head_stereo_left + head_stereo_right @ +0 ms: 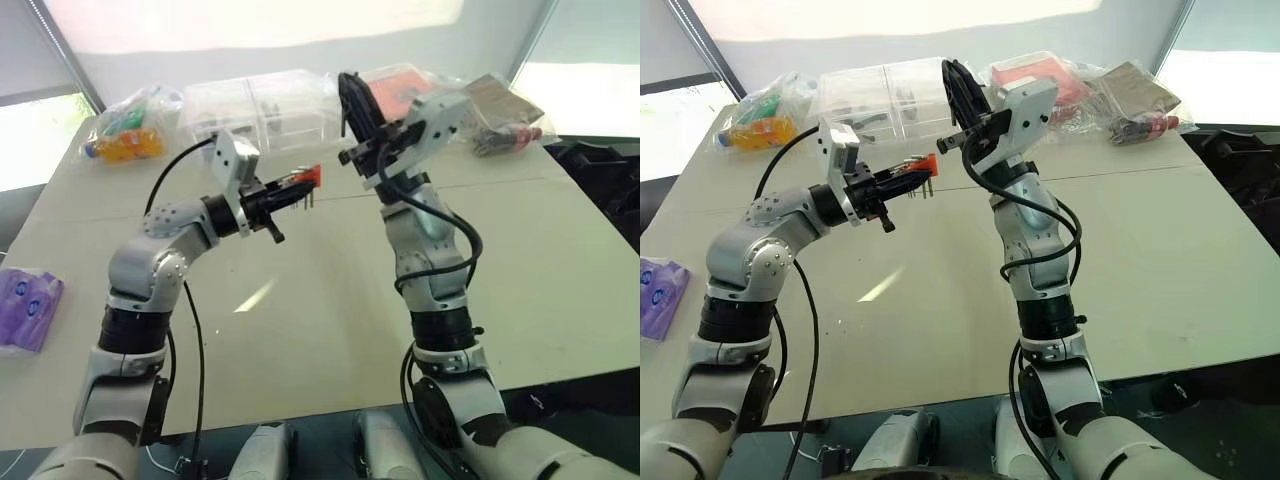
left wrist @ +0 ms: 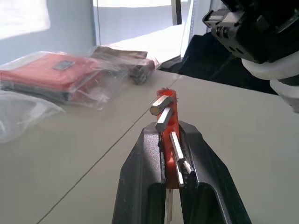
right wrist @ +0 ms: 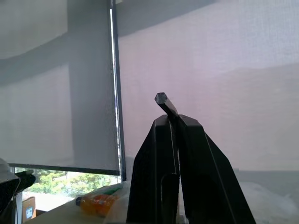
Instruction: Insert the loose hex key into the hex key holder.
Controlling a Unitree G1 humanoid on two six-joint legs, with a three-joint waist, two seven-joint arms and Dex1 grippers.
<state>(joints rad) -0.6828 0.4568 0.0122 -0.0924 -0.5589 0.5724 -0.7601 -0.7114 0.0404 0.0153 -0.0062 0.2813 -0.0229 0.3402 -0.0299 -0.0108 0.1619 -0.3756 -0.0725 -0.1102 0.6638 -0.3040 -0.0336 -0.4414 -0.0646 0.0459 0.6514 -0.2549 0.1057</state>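
Both arms are raised over the table, wrists drawn close together. The left gripper point(image 1: 285, 193) points roughly level toward the robot's right, its black fingers point(image 2: 140, 177) clamped on the holder point(image 2: 169, 135). The right gripper point(image 1: 350, 95) tilts upward, forearm nearly vertical, fingers point(image 3: 159, 172) pressed together on the hex key point(image 3: 164, 103), whose tip appears to poke just past the fingertips. The two grippers are near each other but apart.
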